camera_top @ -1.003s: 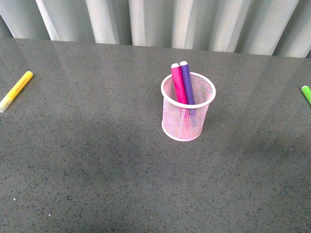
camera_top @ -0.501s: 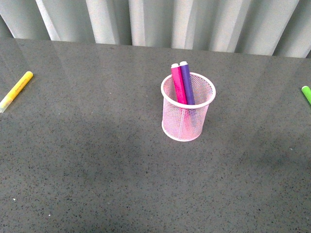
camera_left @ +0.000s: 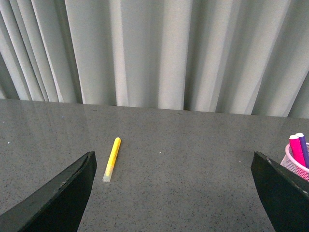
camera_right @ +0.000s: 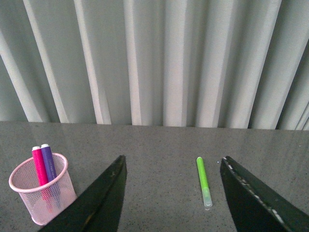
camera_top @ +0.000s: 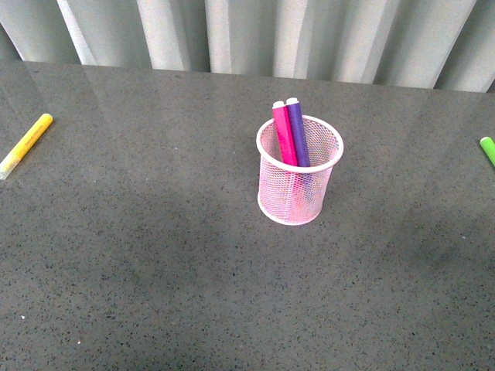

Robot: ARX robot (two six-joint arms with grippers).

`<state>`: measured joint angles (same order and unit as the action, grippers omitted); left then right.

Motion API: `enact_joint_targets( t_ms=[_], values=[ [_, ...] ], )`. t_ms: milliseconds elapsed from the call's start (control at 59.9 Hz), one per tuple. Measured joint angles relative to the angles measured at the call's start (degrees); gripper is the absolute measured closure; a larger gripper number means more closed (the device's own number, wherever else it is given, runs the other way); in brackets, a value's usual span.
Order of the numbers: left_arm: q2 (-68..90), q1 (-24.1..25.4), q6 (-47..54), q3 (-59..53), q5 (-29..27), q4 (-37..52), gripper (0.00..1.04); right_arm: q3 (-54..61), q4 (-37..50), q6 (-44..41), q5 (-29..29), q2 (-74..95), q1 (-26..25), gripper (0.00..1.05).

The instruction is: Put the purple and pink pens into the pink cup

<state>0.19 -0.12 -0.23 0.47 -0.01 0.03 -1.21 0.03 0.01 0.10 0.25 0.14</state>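
The pink cup (camera_top: pixel 299 182) stands upright in the middle of the dark table. The pink pen (camera_top: pixel 284 135) and the purple pen (camera_top: pixel 297 133) stand inside it side by side, caps up, leaning on the far rim. Neither arm shows in the front view. My left gripper (camera_left: pixel 174 193) is open and empty, well back from the cup (camera_left: pixel 295 166), which shows at that view's edge with both pens in it. My right gripper (camera_right: pixel 171 195) is open and empty; the cup (camera_right: pixel 41 195) with the pink pen (camera_right: pixel 38 166) and purple pen (camera_right: pixel 48 162) stands off to one side.
A yellow marker (camera_top: pixel 25 144) lies at the table's left edge, also in the left wrist view (camera_left: pixel 111 159). A green marker (camera_top: pixel 488 149) lies at the right edge, also in the right wrist view (camera_right: pixel 203 180). Grey curtains (camera_top: pixel 255 31) hang behind the table.
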Motion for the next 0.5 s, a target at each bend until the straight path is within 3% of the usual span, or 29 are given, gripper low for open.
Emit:
enact_joint_targets(
  t_ms=[201, 501],
  values=[
    [0.0, 0.0, 0.0, 0.0, 0.0, 0.0, 0.07, 0.0, 0.0, 0.0, 0.0, 0.0, 0.0, 0.06],
    [0.0, 0.0, 0.0, 0.0, 0.0, 0.0, 0.07, 0.0, 0.0, 0.0, 0.0, 0.0, 0.0, 0.07]
  ],
)
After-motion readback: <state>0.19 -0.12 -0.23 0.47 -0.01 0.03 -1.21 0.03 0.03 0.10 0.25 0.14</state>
